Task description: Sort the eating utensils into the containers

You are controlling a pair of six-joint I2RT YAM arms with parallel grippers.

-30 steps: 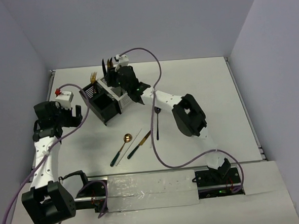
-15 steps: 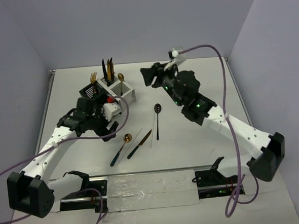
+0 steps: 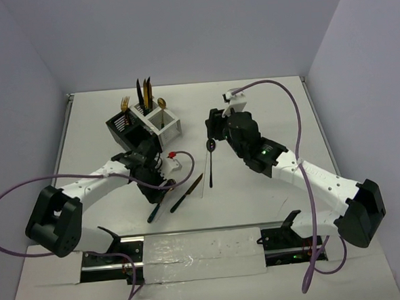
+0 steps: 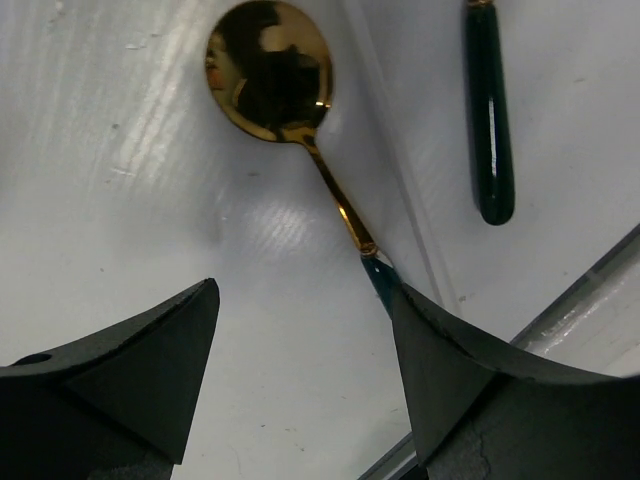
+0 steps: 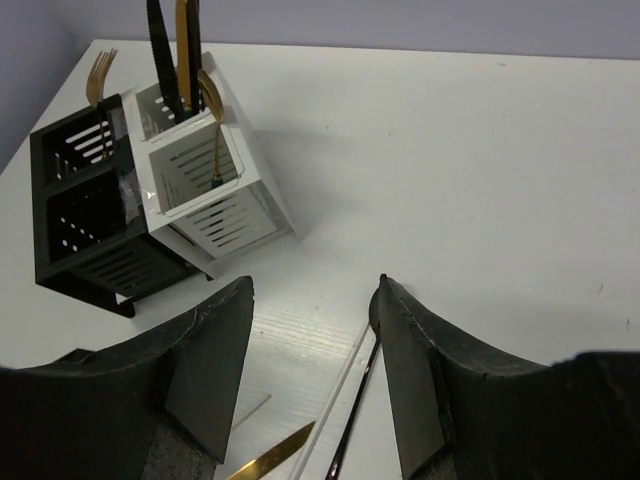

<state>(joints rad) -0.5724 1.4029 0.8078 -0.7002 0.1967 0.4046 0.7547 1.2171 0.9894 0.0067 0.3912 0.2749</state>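
Just ahead of the released left hand [image 4: 302, 290], the gold spoon [image 4: 270, 75], handle by one finger.

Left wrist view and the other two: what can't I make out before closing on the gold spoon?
- Left wrist: handle of the gold spoon passes behind a finger; blade of the knife cut off by the top edge.
- Top: the left gripper covers that spoon's bowl.
- Right wrist: only a stretch of the black spoon shows, between a finger and the bottom edge; inside of the black caddy too dark.
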